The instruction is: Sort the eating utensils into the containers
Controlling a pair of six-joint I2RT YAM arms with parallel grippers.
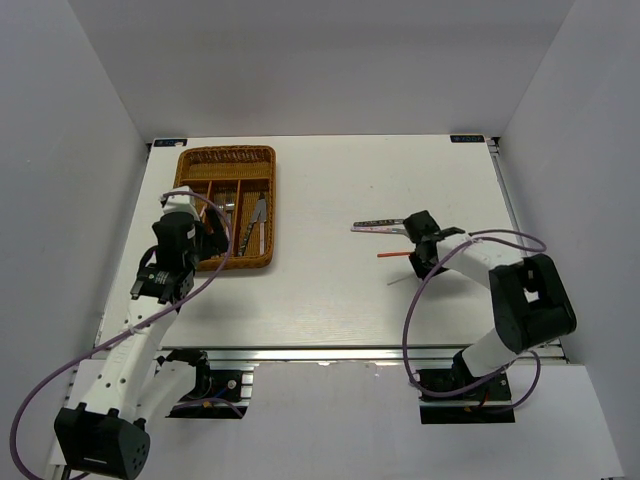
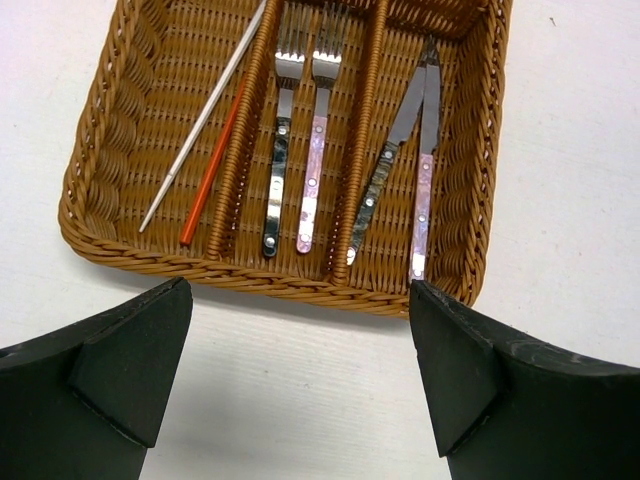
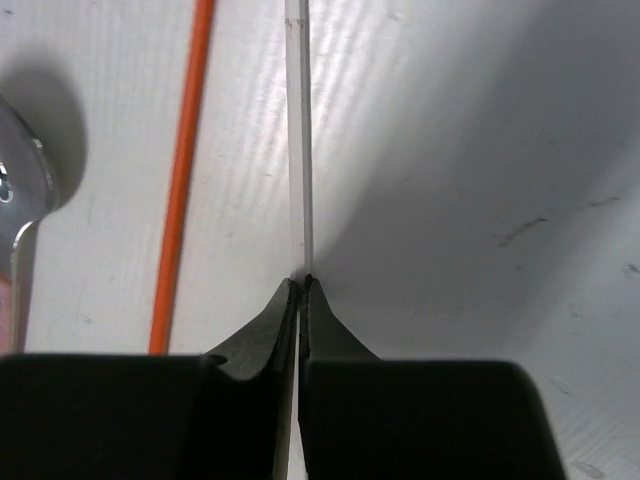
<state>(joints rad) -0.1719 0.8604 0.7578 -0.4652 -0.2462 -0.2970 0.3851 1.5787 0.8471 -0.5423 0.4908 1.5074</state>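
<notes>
Right wrist view: the right pincer (image 3: 300,285) is fully closed, and its two fingertips meet around the middle of the loose pale chopstick (image 3: 298,150). This chopstick runs straight ahead from the fingertips along the white worktop (image 3: 480,150). The loose red chopstick (image 3: 180,180) lies to its left, near it but not touching. The bowl of one spoon shows at the left edge.

Top external view: both spoons (image 1: 378,227) lie side by side on the right half of the worktop, just beyond the right pincer. The wicker tray (image 1: 225,150) stands at the far left, well apart from these items. The left arm hangs over the tray's near end.

Left wrist view: the left pincer (image 2: 300,290) is spread to its widest and grips nothing. Its fingers (image 2: 130,360) frame the tray's near rim. Contents of the long slots, left to right:

1. Left slot: the stowed pale chopstick (image 2: 205,115) and the stowed red chopstick (image 2: 213,170), both lying at a slant. The red one rests against the divider.
2. Middle slot: the dark-handled fork (image 2: 277,170) and the pink-handled fork (image 2: 312,170), side by side, tines at the far end.
3. Right slot: the dark-handled knife (image 2: 380,170) and the pink-handled knife (image 2: 424,200), blades touching at the far end.
</notes>
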